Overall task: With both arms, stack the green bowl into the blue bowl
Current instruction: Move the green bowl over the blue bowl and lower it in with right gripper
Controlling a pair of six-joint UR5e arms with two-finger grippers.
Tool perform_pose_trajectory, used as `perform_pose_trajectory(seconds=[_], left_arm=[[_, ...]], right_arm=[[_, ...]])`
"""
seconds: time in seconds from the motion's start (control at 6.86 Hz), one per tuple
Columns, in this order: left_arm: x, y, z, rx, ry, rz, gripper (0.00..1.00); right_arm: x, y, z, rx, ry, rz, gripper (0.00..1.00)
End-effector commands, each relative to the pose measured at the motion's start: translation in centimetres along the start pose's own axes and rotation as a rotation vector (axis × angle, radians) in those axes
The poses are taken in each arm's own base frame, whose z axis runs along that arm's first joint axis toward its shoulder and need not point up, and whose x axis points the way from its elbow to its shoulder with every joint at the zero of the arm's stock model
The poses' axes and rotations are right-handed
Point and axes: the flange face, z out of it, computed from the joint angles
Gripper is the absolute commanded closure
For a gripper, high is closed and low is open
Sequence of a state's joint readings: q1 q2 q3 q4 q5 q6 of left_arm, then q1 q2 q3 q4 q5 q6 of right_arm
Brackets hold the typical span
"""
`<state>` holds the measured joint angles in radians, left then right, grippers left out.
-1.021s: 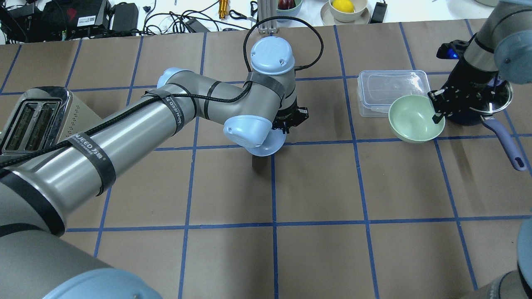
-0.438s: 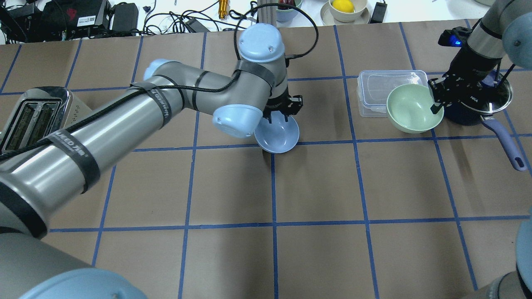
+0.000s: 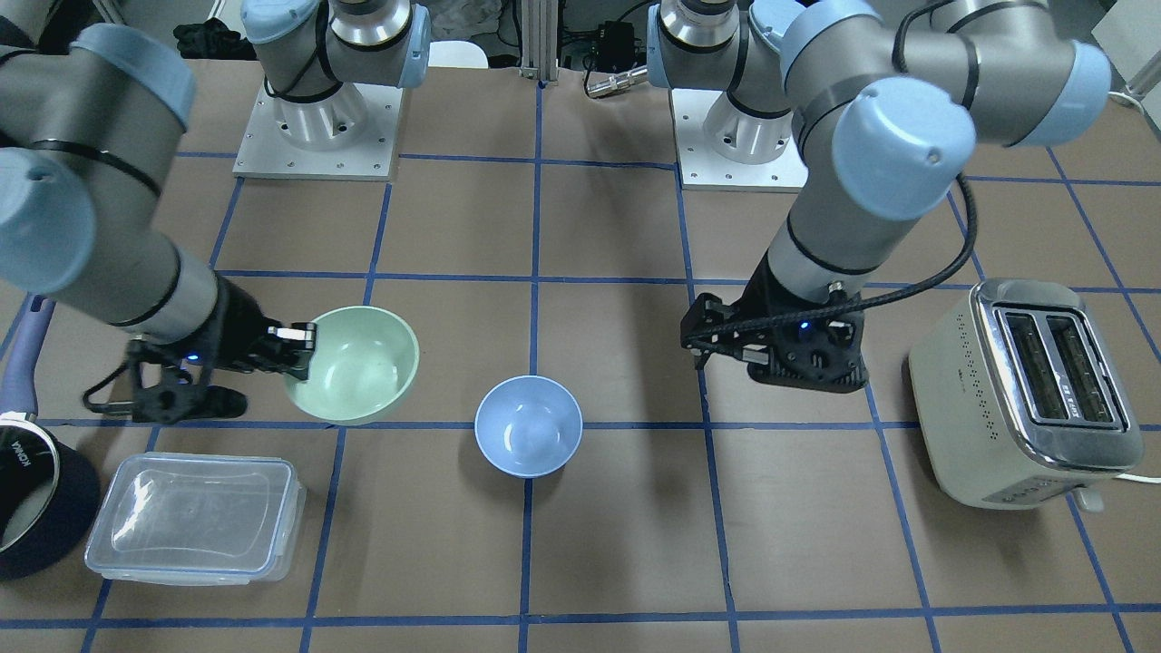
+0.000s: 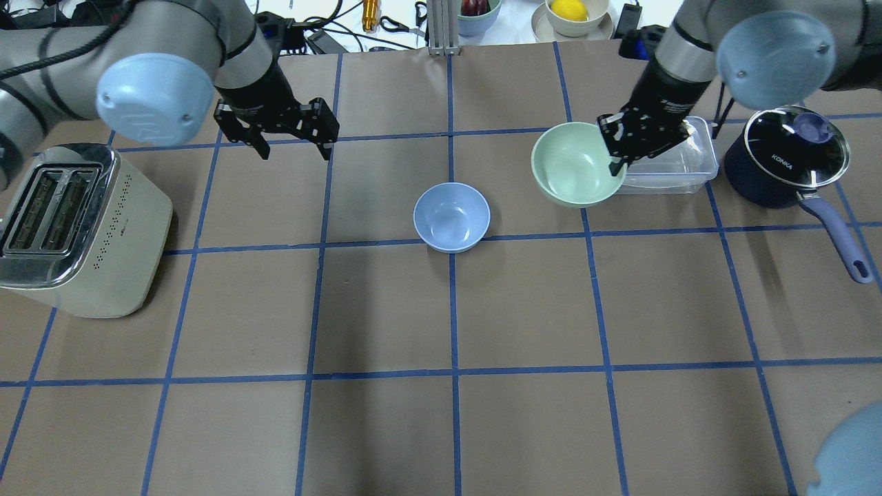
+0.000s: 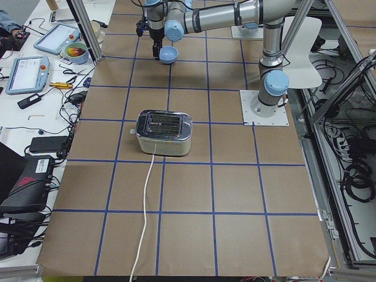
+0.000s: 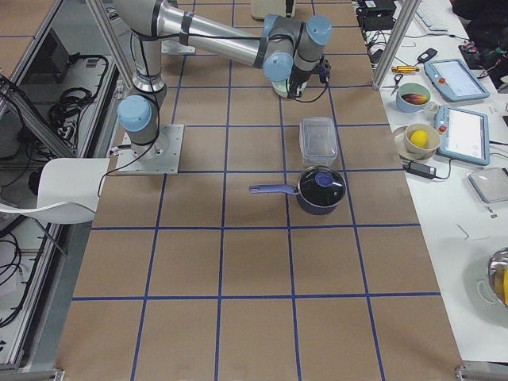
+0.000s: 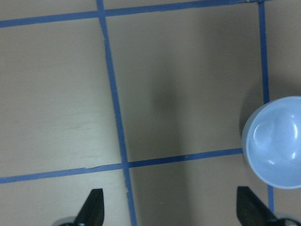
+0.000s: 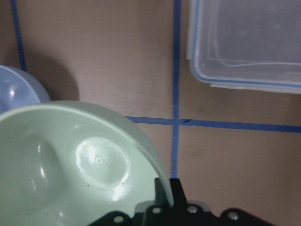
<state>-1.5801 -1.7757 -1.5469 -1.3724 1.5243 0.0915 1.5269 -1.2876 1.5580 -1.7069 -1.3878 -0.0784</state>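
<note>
Right tool [image 4: 615,165]: I see it pinching the right-hand rim of the green bowl [image 4: 575,165], one finger inside the bowl and one outside.
Green bowl: held open side up and, as far as I can judge, lifted off the bench [image 4: 524,310]. It sits to the right of the blue bowl [image 4: 451,217] and a little farther back, with a clear gap between the two.
Blue bowl: standing upright and alone on the bench near the middle, on a blue tape line, with nothing inside it and nothing touching it.
Left tool [image 4: 294,150]: spread wide and holding nothing. It hangs over bare bench, to the far left of the blue bowl and well apart from it. In my left wrist view the blue bowl only shows at the right edge.
Toaster [image 4: 76,227]: at the left end of the bench, nearer than the left tool.
Clear lidded box [image 4: 675,169]: just right of the green bowl.
Dark saucepan [image 4: 785,165]: lid on, right of the box, with its handle pointing near and right.
</note>
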Motion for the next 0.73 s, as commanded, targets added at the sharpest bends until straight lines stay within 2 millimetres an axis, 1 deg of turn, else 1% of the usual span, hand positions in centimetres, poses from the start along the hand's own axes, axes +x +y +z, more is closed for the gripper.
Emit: perform_pose_trajectory(seconds=[0.0, 0.15, 0.29, 0.58], left_arm=[[-2.3, 3.5, -5.3, 0.01, -0.012, -0.022, 0.0], [-2.6, 4.0, -6.0, 0.014, -0.079, -0.088, 0.0], [-2.4, 4.1, -6.4, 0.022, -0.08, -0.093, 0.0], [-1.6, 4.6, -7.4, 0.04, -0.017, -0.102, 0.0]], right_arm=[[-11.1, 0.6, 5.1, 0.015, -0.022, -0.012, 1.0], [-13.4, 0.2, 7.9, 0.01, -0.044, 0.012, 1.0], [-14.0, -0.5, 10.2, -0.01, -0.038, 0.033, 1.0], [-13.8, -0.8, 11.4, -0.024, -0.028, 0.032, 1.0]])
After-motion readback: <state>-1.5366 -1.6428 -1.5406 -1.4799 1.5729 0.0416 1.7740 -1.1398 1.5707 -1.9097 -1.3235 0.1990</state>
